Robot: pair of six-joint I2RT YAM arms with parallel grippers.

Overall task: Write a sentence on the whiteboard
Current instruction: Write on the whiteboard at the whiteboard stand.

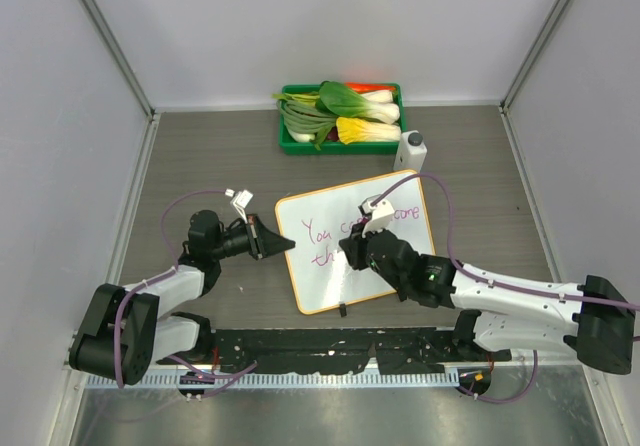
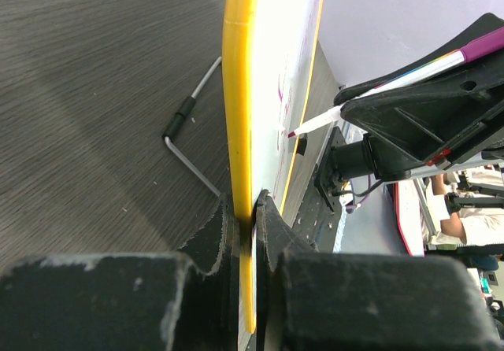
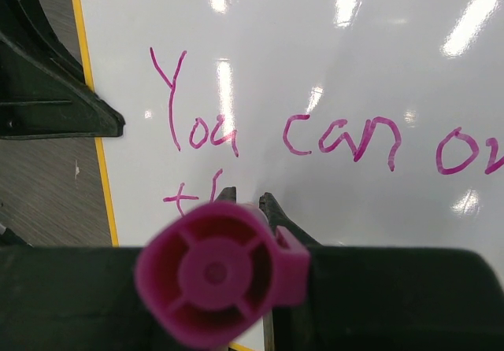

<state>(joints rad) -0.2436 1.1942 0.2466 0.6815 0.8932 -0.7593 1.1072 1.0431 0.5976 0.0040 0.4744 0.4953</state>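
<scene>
Magenta and round, the back end of the marker (image 3: 214, 276) fills the bottom of the right wrist view, clamped between the closed fingers of the right pincer (image 3: 248, 200). Beyond it lies the white face of the whiteboard (image 3: 378, 44), where the sentence (image 3: 315, 134) reads "You can ov" before it runs out of view at 3 o'clock, with the start of a second line, "th", beneath it.

From above, the whiteboard (image 1: 410, 238) lies near the middle of the grey bench (image 1: 200, 166), turned slightly so that its top edge rises toward 2 o'clock. The right pincer (image 1: 358, 251) reaches in from 4 o'clock and stands over the lower part of the writing, hiding the middle of the first line. The left pincer (image 1: 283, 245) meets the board at its 9 o'clock edge. Its wrist view shows the left pincer (image 2: 244, 205) closed tight on the orange rim, one finger on each face. That same view shows the marker's tip at the board's face, and a bent metal rod (image 2: 189, 142) with a black sleeve resting on the bench behind the board.

At 12 o'clock from the board sits a green tray (image 1: 290, 141) of leafy vegetables (image 1: 345, 111), against the back wall. A small white block (image 1: 411, 149) stands just beside the tray at its 4 o'clock corner.
</scene>
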